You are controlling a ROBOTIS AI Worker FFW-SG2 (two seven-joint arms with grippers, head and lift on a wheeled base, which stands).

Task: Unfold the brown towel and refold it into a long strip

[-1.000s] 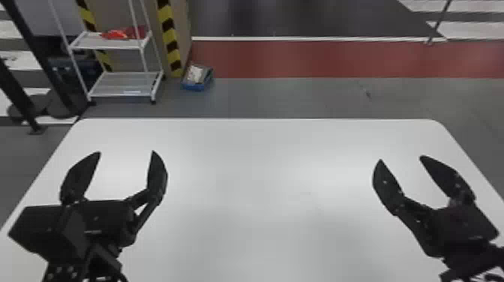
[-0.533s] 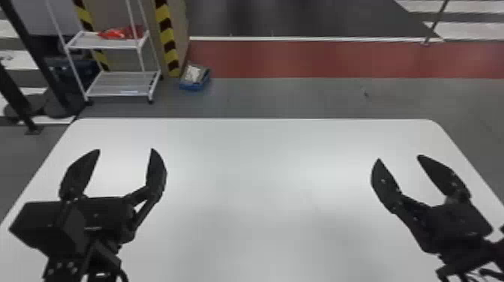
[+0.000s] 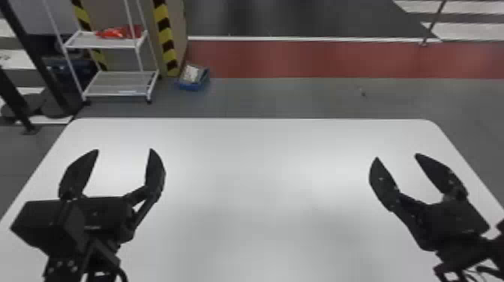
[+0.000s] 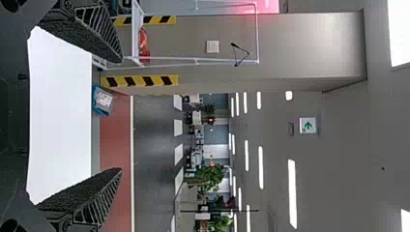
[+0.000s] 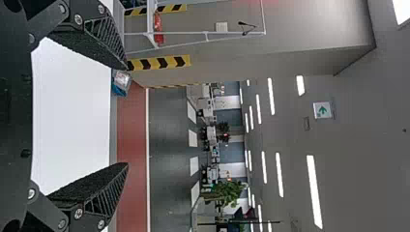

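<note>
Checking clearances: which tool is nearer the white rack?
Left. The left tool hovers over the left of the table, toward the white rack; the right tool, over the right.

The table [image 3: 262, 168] spread before me, my left gripper [image 3: 124, 149] over its left part and my right gripper [image 3: 396, 156] over its right, well apart. Beyond the far edge, to the left, a shelf rack [image 3: 120, 84] stood on the floor [image 3: 281, 99] — a bundle [image 3: 116, 33] on its upper shelf, a pillar [image 3: 174, 18] behind it. Right of the rack sat a box [image 3: 193, 84], and a thin post [image 3: 435, 22] rose far off to the right.
</note>
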